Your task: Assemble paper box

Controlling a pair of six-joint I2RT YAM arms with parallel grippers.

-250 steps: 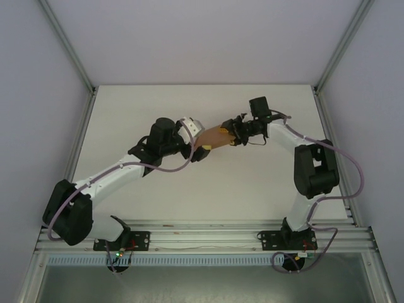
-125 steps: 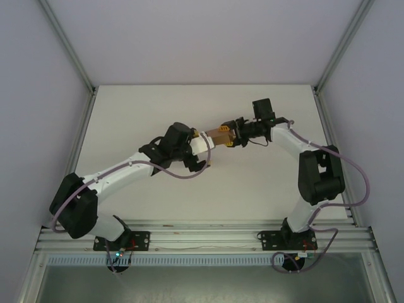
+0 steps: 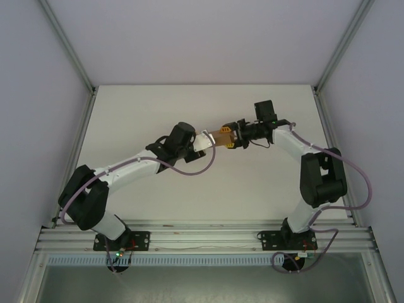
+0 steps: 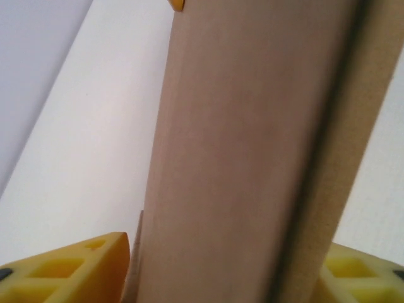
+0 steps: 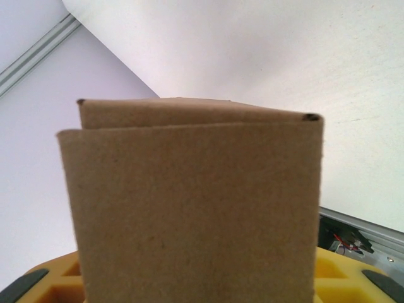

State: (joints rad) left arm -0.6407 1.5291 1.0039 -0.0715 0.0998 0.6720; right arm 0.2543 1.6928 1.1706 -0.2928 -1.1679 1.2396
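**Paper box held in mid-air by one of two pincers**

The paper box [image 3: 221, 133], one piece of plain brown card, sat a little toward one o'clock from the middle of the white table [image 3: 252, 189], lifted off its surface. The left gripper [image 3: 207, 140] met it at its eight o'clock end and the right gripper [image 3: 232, 135] at its three o'clock end.

In the left wrist view the box [image 4: 240, 158] ran up between the two yellow fingers [image 4: 69, 271], which stood on either side of it: the pincer was still closing on the box. A small yellow corner showed at the frame's twelve o'clock edge. In the right wrist view the box [image 5: 189, 214] rose from between yellow fingers [image 5: 353, 278], its folded layers showing as a double top edge; this pincer was grasping the box.

The card stood in the way of both wrist cameras, hiding much of the table behind it.

Around the table were pale enclosure walls and a metal rail [image 3: 202, 237] at six o'clock, carrying the two arm bases. Purple cables [image 3: 183, 173] looped along both arms.

Count: one box, two arms, two pincers.
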